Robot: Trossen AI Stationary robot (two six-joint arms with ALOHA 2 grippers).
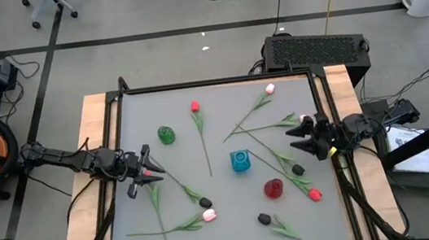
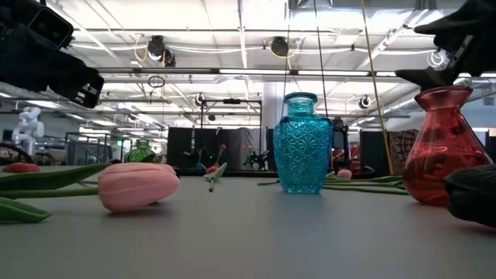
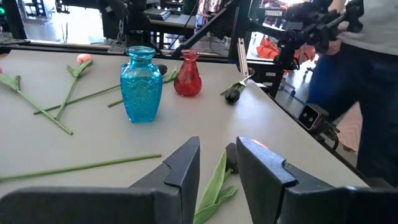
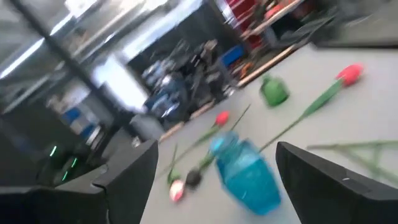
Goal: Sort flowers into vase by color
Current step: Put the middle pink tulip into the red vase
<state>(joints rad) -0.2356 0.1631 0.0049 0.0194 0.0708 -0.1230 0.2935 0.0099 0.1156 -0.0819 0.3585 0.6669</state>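
Several artificial tulips lie flat on the grey table (image 1: 211, 96), with red (image 1: 195, 106), pink (image 1: 209, 215) and near-black (image 1: 264, 219) heads. Three small vases stand upright: green (image 1: 166, 135), blue (image 1: 240, 161) and red (image 1: 273, 187). My left gripper (image 1: 148, 169) hovers above the table's left side, open by a narrow gap. In the left wrist view its fingers (image 3: 186, 163) stand on either side of a green leaf (image 3: 216, 183), with a near-black head (image 3: 257, 144) just beyond them. My right gripper (image 1: 297, 142) hovers wide open near the right edge, beside a pink tulip (image 1: 304, 117).
Wooden rails (image 1: 95, 118) border the table on the left and right. A black box (image 1: 316, 46) sits beyond the far edge. A person (image 3: 367, 74) stands past the table's right side. Bare tabletop lies between the green vase and the far edge.
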